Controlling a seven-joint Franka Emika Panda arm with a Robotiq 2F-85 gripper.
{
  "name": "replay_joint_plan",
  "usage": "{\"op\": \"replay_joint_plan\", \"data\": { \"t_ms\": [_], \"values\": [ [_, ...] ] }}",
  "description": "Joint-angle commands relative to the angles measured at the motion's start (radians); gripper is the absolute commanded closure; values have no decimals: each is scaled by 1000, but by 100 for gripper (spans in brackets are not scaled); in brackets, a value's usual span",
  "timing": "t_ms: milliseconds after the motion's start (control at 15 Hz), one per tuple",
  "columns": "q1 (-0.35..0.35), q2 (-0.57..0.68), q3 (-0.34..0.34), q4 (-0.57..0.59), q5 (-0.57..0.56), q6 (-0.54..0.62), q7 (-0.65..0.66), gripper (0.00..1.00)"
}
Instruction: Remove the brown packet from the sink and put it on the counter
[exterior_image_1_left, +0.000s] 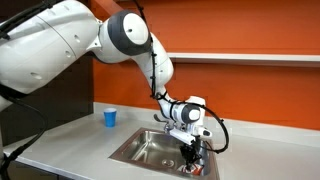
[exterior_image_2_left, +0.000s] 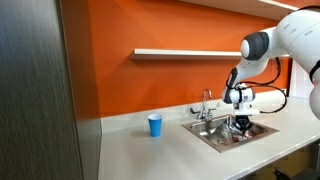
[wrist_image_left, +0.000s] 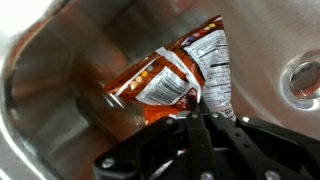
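Note:
The brown packet (wrist_image_left: 175, 80) fills the wrist view: crinkled reddish-brown with whitish label patches, lying in the steel sink (wrist_image_left: 60, 60). My gripper (wrist_image_left: 196, 108) has its fingers closed together on the packet's near edge. In both exterior views the gripper (exterior_image_1_left: 193, 150) (exterior_image_2_left: 240, 124) reaches down into the sink (exterior_image_1_left: 140, 152) (exterior_image_2_left: 215, 135), at its right part. The packet shows only as a small reddish bit (exterior_image_1_left: 201, 155) under the fingers. The counter (exterior_image_1_left: 70, 150) (exterior_image_2_left: 140, 150) surrounds the sink.
A small blue cup (exterior_image_1_left: 110, 118) (exterior_image_2_left: 154, 125) stands on the counter left of the sink. The chrome tap (exterior_image_2_left: 206, 103) rises behind the basin. A narrow wall shelf (exterior_image_2_left: 185, 52) runs along the orange wall. The sink drain (wrist_image_left: 303, 80) lies right of the packet in the wrist view.

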Motion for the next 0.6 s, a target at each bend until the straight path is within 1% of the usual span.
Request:
{"op": "replay_joint_plan", "data": {
  "t_ms": [0,533],
  "values": [
    [-14,-19,17,19,4,-33,-9,100],
    [9,-127,13,-33,-7,-14,-4,100]
  ]
}}
